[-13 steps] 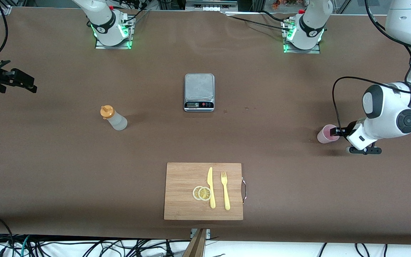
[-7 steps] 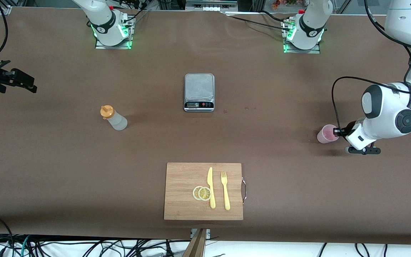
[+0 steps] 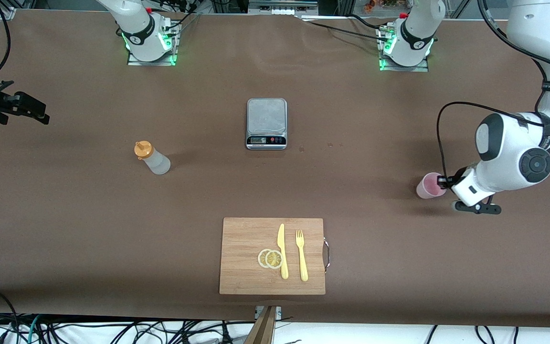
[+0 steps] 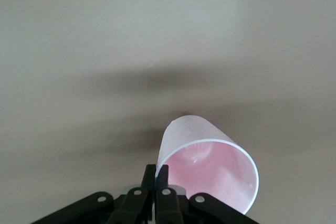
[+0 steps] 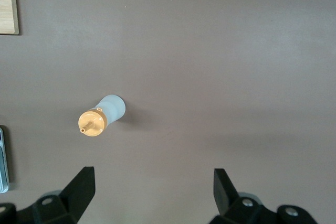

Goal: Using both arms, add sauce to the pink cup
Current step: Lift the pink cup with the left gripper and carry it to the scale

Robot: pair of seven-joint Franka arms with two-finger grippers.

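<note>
We are pinching the pink cup (image 4: 207, 169) rim in the left gripper (image 4: 156, 174); it may slip. The right gripper (image 5: 152, 192), fingers apart, is waiting over the sauce (image 5: 100, 115).

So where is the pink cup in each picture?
Front view: the pink cup is at the left arm's end of the table, held at its rim by the left hand.
Left wrist view: the cup fills the lower middle, rim pinched by the left hand.
Right wrist view: not in it; only the sauce shows, with the right hand open.
Shared landmark: the brown table.
</note>
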